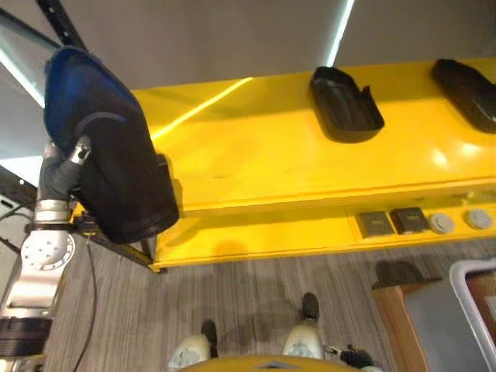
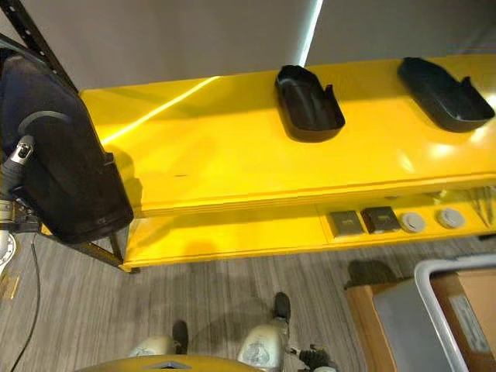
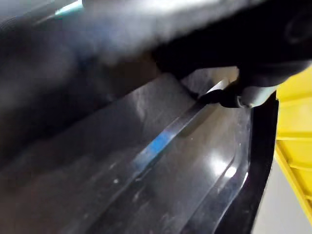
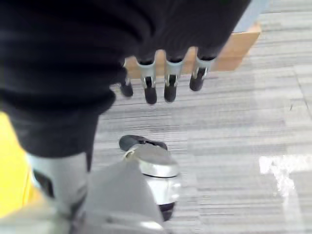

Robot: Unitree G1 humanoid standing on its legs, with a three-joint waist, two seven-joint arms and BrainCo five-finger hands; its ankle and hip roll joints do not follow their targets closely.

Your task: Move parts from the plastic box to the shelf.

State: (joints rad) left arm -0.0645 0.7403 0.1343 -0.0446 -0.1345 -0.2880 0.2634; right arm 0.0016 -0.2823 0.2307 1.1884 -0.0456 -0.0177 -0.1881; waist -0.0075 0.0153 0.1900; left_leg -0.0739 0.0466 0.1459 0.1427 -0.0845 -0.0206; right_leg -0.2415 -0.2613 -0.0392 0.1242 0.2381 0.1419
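While the right hand (image 4: 161,78) hangs idle over the floor, its fingers straight and relaxed and holding nothing, the left hand (image 3: 253,85) carries the work. Nearest the head camera, at the robot's left, it holds up a large black part (image 1: 116,163) (a long moulded piece with a glossy inner face), lifted beside the left end of the yellow shelf (image 1: 256,155). In the left wrist view a dark-tipped finger curls over the part's edge, so the grasp looks like a clamp on its rim. At the lower right stands the grey plastic box (image 2: 434,318), well apart from the carried part. Farther off, two similar black parts (image 2: 308,103) (image 2: 445,93) already lie on the shelf's top level. The step in hand appears to be the carry to the shelf. Next, I judge, the part must swing over the bare left stretch of the top level, be lowered flat and be released.
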